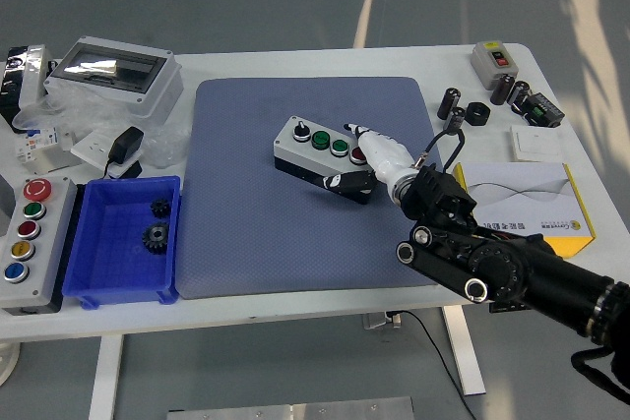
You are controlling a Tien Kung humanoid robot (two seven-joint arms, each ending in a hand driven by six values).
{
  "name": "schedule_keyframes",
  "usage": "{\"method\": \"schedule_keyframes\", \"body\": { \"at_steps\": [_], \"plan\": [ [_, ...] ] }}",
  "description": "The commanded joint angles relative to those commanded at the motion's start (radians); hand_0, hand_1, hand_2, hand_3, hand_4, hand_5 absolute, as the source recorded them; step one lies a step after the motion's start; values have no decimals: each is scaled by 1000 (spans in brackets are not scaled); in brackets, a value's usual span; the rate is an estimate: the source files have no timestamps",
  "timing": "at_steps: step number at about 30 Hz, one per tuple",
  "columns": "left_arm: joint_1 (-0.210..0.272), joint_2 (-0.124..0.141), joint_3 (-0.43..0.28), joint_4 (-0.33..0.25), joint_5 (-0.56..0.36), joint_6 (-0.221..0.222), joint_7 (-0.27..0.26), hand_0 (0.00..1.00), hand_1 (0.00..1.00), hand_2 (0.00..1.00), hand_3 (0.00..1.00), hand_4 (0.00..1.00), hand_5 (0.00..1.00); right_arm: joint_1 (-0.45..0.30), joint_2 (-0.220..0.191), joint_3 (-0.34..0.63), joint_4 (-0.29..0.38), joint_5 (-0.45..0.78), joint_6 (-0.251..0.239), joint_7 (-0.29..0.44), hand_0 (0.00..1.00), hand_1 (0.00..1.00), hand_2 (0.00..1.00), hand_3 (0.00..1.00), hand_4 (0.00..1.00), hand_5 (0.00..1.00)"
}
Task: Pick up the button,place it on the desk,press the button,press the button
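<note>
Centrally, white table (295, 307) carries a blue-grey mat (256, 233), which covers most of the middle area.

Right arm (512, 268): black, enters from lower-right corner, reaches diagonally up-left over the mat. Right hand (379, 159) has a white shell w/ black fingers; it sits on the right end of the button box (313, 150). One finger (346, 183) curls along the box's near-side edge, and the white part lies over the top near the red button (358, 156). Hand reads as nearly fully open over the box end; whether it actually clamps can't be confirmed.

Button box: grey, elongated, rests on the mat approx. at centre, slightly tilted, w/ a black selector and two green buttons visible on top.

Left side of the table:
- blue bin (123, 243), just beside the mat's left edge, holds two dark gears (156, 235).
- grey control station (28, 243) w/ five coloured buttons, left of the bin.
- clear-lid enclosure (113, 71) at far left, black adapter (125, 150) near it.

Right side:
- yellow-white booklet (541, 199), partly under the arm.
- small switch box (494, 59) at far corner.
- black cylindrical parts (472, 110) nearby.
</note>
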Motion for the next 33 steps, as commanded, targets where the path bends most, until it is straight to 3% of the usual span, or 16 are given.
{"method": "schedule_keyframes", "body": {
  "at_steps": [4, 5, 10, 11, 16, 17, 22, 23, 28, 29, 33],
  "plan": [
    [-1, 0, 2, 0, -2, 0, -1, 627, 590, 544, 604, 604, 201, 4, 4, -16, -14, 2, -15, -3, 870, 945, 975, 998, 998, 512],
    [-1, 0, 3, 0, -2, -1, -1, 627, 587, 543, 604, 602, 202, 5, 5, -21, -20, 3, -22, -3, 440, 725, 836, 998, 998, 492],
    [-2, -1, 2, 0, 0, -1, -2, 627, 587, 543, 604, 602, 202, 7, 7, -39, -41, 2, -54, -4, 440, 725, 836, 998, 998, 492],
    [-1, -1, 2, 0, 0, -2, -2, 627, 587, 543, 604, 602, 201, 6, 7, -42, -43, 1, -60, -4, 277, 539, 654, 891, 798, 211],
    [-1, -2, 3, 0, 0, -2, -4, 627, 587, 543, 604, 602, 201, 3, 8, -56, -47, -2, -78, 4, 277, 539, 654, 891, 798, 211],
    [0, -2, 4, 0, -1, -2, -5, 627, 587, 542, 603, 601, 203, 2, 8, -59, -46, -3, -80, 6, 219, 446, 533, 717, 475, 161],
    [1, -3, 6, 0, -4, -2, -6, 627, 587, 542, 603, 601, 203, -1, 6, -72, -42, -5, -85, 15, 219, 446, 533, 717, 475, 161],
    [2, -3, 6, 0, -5, -1, -6, 627, 585, 543, 602, 600, 201, -1, 5, -75, -41, -5, -86, 17, 179, 397, 446, 534, 192, 2],
    [1, -4, 7, 0, -8, -1, -6, 627, 585, 543, 602, 600, 201, -1, 0, -85, -39, 0, -97, 33, 179, 397, 446, 534, 192, 2],
    [1, -4, 7, 0, -9, -1, -6, 627, 585, 542, 600, 598, 202, -1, -1, -86, -38, 1, -101, 37, 154, 352, 374, 369, 80, 2],
    [1, -5, 7, 0, -9, 0, -6, 627, 585, 542, 600, 598, 202, -2, -10, -85, -25, 2, -114, 59, 154, 352, 374, 369, 80, 2]
  ]
}}
